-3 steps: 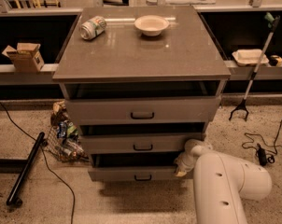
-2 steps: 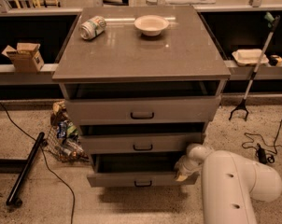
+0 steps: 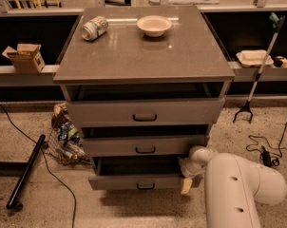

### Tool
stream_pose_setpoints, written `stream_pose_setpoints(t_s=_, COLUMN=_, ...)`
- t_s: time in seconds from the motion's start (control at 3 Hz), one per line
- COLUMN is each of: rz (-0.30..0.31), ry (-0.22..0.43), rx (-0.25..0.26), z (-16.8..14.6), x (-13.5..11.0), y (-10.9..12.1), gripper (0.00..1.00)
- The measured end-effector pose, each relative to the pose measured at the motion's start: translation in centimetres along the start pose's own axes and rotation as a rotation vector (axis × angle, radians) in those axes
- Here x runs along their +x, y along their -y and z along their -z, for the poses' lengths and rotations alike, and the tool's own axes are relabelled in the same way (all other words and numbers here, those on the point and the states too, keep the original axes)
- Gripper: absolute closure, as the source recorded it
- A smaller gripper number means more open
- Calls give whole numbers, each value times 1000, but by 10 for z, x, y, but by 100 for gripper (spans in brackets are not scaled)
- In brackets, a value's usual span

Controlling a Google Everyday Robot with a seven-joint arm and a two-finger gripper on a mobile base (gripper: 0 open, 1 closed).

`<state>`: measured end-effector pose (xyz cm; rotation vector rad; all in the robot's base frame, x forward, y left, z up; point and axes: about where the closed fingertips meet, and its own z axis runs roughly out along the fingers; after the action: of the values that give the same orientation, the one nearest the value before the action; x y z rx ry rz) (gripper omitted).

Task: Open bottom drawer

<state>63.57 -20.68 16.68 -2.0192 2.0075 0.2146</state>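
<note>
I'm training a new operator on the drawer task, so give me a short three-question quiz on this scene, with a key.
1. True or false: the bottom drawer is fully shut.
2. Where along the bottom drawer is the gripper? A. at its middle; B. at its right end; C. at its left end.
3. Fill in: on the cabinet top, the can lies on its side to the left of a white ____.
Key: 1. False, it stands partly pulled out. 2. B. 3. bowl.
</note>
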Motion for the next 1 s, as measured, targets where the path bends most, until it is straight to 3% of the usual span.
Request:
stream_pose_setpoints(t_s=0.33, rz=22, ry=-28, rx=-59, z=-5, x=-5, y=-23, gripper=0)
stream_pose_setpoints(t_s=0.67, rz=30, ry=-52, rx=-126, z=-5, x=-8, y=-61, gripper=0)
stream_pose_setpoints(t_s=1.0, rz=21, ry=-65, rx=-162, z=0, x=-8, y=-95, gripper=18)
